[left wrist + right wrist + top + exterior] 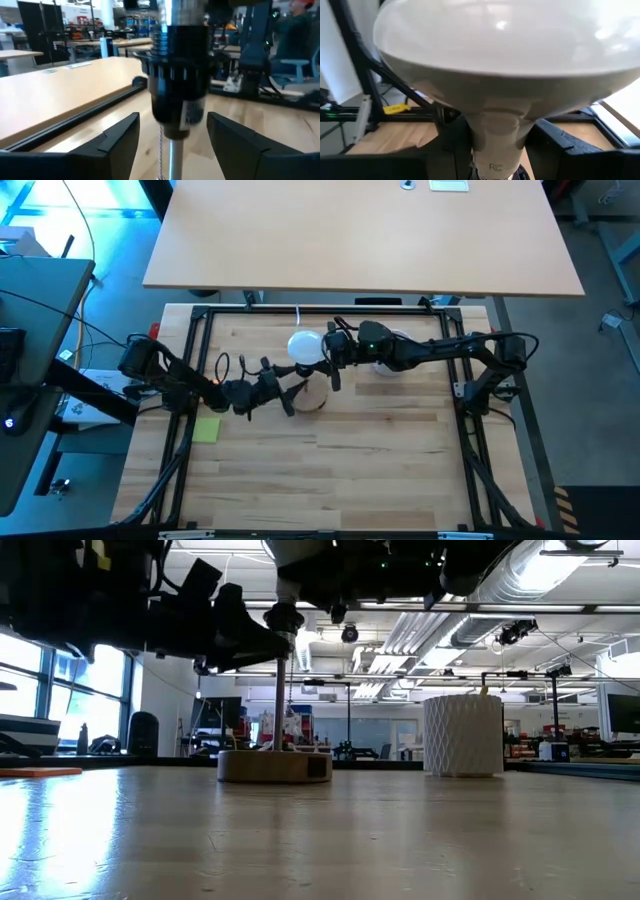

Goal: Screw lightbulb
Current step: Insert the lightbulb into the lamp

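The white lightbulb [304, 347] stands globe up over the black socket [179, 85], which tops a metal post [280, 700] on the round wooden base [273, 765]. The bulb's threaded end [164, 37] sits at the socket's mouth. My right gripper [330, 360] reaches in level from the table's right and is shut on the bulb. My left gripper [172, 122] comes level from the left and is open. Its two fingers stand on either side of the socket's lower part, with a small gap on each side. My right gripper pinches the bulb's tapering neck [494, 127] between its two fingers, just under the globe. The fingers [555, 145] come level from the table's right side. The bulb stands upright, its screw end down at the socket.
A white perforated cup [462, 735] stands on the table to the right of the lamp base, under my right arm. A yellow note [207, 430] lies near the left arm. A black frame [190, 380] borders the wooden table, and a second tabletop [360, 240] lies beyond its far edge.
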Motion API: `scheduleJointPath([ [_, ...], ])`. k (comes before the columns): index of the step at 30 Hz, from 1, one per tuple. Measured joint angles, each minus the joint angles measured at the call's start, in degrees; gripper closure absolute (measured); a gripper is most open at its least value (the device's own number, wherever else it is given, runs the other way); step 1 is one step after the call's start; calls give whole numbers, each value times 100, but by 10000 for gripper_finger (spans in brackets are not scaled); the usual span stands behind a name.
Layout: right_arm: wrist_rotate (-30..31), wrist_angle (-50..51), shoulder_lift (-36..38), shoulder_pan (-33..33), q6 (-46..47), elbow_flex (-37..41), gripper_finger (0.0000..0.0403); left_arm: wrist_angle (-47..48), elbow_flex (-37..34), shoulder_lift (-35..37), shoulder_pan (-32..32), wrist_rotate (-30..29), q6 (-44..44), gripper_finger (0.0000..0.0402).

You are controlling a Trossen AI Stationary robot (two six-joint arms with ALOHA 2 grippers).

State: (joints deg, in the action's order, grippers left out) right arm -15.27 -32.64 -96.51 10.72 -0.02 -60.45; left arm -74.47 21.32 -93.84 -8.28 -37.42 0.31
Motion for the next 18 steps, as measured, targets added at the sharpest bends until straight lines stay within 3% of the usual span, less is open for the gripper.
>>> scheduleJointPath([
  [5,49,57,7,-24,-47,0,263,94,290,0,258,630,222,184],
  [12,64,388,37,-30,-175,-2,263,527,570,-2,348,695,301,248],
  [18,518,654,70,-248,-511,-19,265,589,571,-2,228,601,279,258],
])
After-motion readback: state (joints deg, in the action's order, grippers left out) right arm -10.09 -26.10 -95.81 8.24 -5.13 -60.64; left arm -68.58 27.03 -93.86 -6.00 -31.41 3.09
